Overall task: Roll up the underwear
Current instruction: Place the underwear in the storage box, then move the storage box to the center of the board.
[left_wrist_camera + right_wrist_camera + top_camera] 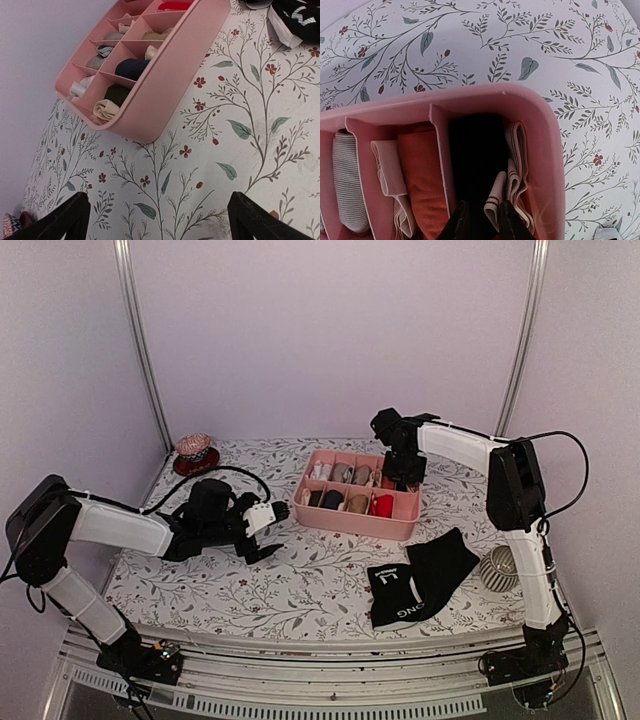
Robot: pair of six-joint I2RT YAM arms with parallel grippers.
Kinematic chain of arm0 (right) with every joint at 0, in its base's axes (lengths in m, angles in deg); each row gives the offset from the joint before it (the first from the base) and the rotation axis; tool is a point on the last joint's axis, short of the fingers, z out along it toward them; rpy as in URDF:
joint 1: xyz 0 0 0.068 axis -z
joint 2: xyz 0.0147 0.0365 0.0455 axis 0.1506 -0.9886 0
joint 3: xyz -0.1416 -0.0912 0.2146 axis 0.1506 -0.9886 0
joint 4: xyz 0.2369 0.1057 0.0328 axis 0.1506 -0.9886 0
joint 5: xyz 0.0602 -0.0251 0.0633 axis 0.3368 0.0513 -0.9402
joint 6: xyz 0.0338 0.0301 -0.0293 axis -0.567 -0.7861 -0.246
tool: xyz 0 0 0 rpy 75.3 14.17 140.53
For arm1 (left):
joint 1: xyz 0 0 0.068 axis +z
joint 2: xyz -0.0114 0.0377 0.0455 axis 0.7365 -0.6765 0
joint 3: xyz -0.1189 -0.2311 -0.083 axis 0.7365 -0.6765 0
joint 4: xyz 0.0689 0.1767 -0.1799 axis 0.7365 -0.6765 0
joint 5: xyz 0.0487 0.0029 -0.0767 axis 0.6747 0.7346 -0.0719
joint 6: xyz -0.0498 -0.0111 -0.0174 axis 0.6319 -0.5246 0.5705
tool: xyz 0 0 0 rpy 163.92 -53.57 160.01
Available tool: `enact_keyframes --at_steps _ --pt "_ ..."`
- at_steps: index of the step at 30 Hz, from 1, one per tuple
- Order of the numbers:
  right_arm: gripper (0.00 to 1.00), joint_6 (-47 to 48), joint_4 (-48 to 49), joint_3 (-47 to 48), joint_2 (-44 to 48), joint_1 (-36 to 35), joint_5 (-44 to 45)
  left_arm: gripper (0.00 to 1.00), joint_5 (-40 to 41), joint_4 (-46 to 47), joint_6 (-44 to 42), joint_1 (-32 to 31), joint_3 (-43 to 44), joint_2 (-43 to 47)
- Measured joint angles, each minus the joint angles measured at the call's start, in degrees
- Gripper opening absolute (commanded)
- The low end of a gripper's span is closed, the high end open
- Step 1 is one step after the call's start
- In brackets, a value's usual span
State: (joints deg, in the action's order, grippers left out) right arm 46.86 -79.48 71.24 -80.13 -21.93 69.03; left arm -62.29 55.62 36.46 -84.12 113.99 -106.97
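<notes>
Tray (pixel 352 524), pink and divided, hides most of the beige-banded briefs (pixel 475 150), a black roll in its end compartment. The right gripper (pixel 483 209) stands narrow astride the beige band; whether it pinches is unclear. The lettered briefs (pixel 405 592) lie flat on the table (pixel 300 590) before the tray, with "ONG" legible in the white print. The left gripper (pixel 160 210) hangs wide, empty.

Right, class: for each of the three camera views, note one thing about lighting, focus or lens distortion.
Top external: soft, even light, and the metal poles splay outward toward the top. Left wrist: pink plastic divided tray sharp, left gripper underexposed, near-black. Right wrist: tray rim bulges, one compartment reads as featureless black, right gripper blurred.
</notes>
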Motion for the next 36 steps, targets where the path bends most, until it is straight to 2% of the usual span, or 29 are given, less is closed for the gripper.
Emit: enact_keyframes --at_steps 2,6,13,15,17,18,21,29,36 --pt "0.26 0.07 -0.28 0.0 0.0 -0.22 0.02 0.99 0.0 -0.02 -0.07 0.0 0.0 -0.02" --pt "0.42 0.5 -0.44 0.0 0.0 -0.5 1.11 0.98 0.0 -0.04 -0.11 0.0 0.09 -0.31" --pt "0.49 1.6 -1.18 0.0 0.74 -0.94 3.23 0.99 0.02 -0.09 -0.13 0.0 0.22 -0.52" --pt "0.63 2.21 -1.55 0.0 1.55 -1.49 3.69 0.99 0.04 -0.09 -0.13 0.0 0.22 -0.52" --pt "0.84 3.26 -2.01 -0.04 2.86 -2.54 4.5 0.98 0.02 -0.09 -0.13 0.0 0.22 -0.52" --pt "0.91 3.89 -2.21 -0.2 3.76 -3.28 5.05 0.99 0.02 -0.09 -0.13 0.0 0.22 -0.52" --pt "1.0 5.79 -2.45 -2.36 7.26 -6.25 7.52 0.99 0.04 -0.09 -0.13 0.0 0.22 -0.52" --pt "0.99 9.88 -0.48 -19.06 19.39 -16.04 9.97 0.99 0.22 -0.09 -0.11 0.0 0.22 -0.52" --pt "0.99 14.71 3.1 -30.05 21.53 -21.0 10.03 0.99 0.22 -0.09 -0.11 0.02 0.22 -0.52"
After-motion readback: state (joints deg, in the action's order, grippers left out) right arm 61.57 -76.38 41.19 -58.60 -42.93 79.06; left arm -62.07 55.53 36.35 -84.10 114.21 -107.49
